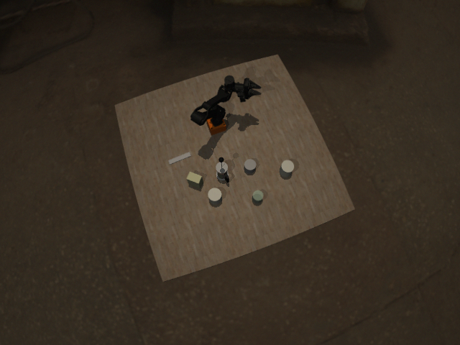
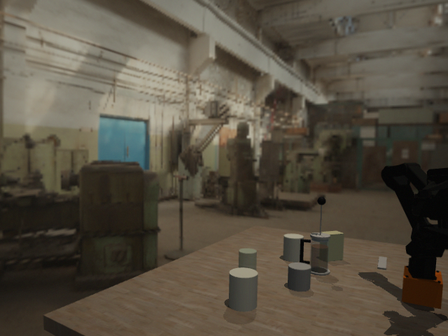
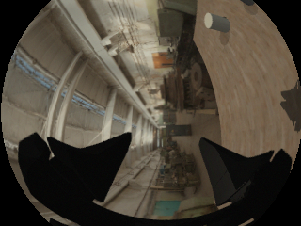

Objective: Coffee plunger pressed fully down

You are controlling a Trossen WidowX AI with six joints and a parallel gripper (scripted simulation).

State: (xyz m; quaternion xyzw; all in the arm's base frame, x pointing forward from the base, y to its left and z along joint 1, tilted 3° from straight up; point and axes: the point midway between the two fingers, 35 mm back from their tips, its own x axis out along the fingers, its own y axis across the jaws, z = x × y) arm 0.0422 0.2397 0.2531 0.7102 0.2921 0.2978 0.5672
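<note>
French press upright on table, mid-cluster, glass body part-filled with brown liquid, plunger knob raised high on rod. Four plain cylinders around it, tops closed; contents not visible. Olive box just beside press. Tool released, fingers wide, holding nothing, well apart from press.

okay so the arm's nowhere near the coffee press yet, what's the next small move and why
Probably swing the open gripper round toward the plunger knob. It points away from the press, whose rod stands fully raised, and the cylinders close beside it favour coming in from above.
</note>
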